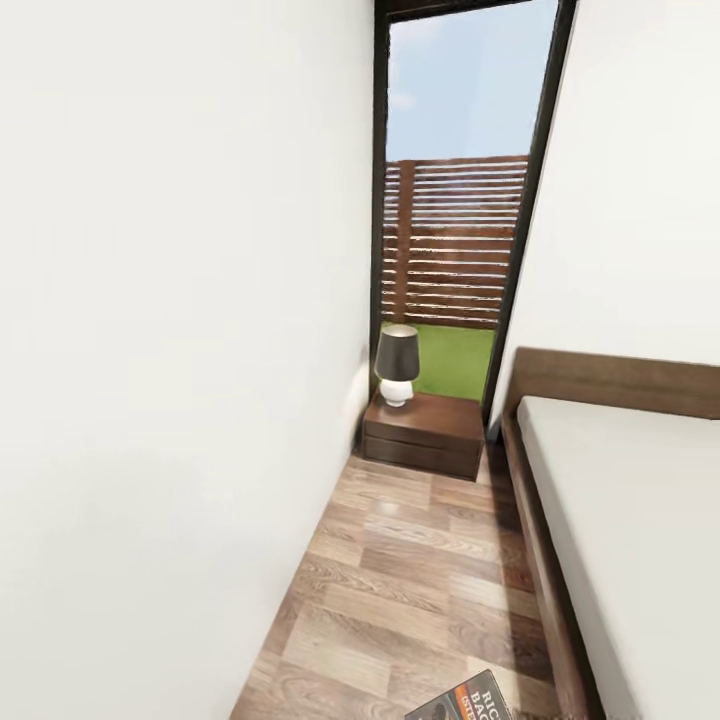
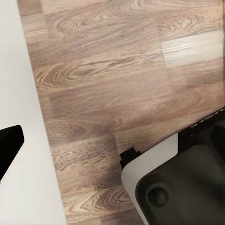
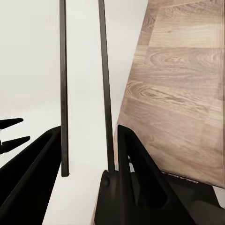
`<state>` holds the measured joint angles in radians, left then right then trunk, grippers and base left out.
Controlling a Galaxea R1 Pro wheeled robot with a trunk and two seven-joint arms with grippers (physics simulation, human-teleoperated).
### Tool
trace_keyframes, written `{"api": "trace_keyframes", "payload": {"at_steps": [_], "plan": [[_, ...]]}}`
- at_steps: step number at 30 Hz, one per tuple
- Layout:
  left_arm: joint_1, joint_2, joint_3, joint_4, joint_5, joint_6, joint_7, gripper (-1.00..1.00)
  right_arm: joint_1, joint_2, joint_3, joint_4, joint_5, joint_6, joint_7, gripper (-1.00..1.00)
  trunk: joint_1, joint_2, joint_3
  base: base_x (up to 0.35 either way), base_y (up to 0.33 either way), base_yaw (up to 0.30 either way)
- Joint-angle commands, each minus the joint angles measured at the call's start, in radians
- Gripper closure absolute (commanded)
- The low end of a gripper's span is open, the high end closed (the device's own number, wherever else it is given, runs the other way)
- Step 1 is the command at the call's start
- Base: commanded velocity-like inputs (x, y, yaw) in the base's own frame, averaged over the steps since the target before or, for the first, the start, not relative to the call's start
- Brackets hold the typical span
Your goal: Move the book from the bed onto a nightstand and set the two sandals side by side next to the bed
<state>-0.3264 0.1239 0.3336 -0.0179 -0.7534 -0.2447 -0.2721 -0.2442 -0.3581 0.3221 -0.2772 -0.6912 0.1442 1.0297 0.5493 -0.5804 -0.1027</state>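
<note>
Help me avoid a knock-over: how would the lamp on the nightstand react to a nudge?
The lamp carries a wide dark shade above a smaller white base, so it probably tips easily. The nightstand top looks glossy, so the lamp might slide first. The rounded base looks ceramic, so possibly fragile.

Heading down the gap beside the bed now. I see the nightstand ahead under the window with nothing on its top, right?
Not quite. The head view shows a table lamp with a dark shade standing on the nightstand. The rest holds: it sits ahead under the window, beside the bed.
</note>
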Motion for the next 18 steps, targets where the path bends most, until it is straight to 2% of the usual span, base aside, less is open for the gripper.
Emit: {"api": "trace_keyframes", "payload": {"at_steps": [1, 18], "plan": [[0.000, 0.000, 0.008, -0.001, -0.007, -0.002, -0.004, -1.00, -0.001, -0.001, 0.004, 0.000, -0.011, 0.011, 0.002, 1.00, 0.000, -0.002, -0.002, 0.000, 0.000, -0.283], [0.000, 0.000, 0.008, -0.001, -0.007, -0.002, -0.004, -1.00, -0.001, 0.000, 0.004, 0.000, -0.011, 0.010, 0.001, 1.00, 0.000, -0.002, -0.002, 0.000, 0.000, -0.283]]}}
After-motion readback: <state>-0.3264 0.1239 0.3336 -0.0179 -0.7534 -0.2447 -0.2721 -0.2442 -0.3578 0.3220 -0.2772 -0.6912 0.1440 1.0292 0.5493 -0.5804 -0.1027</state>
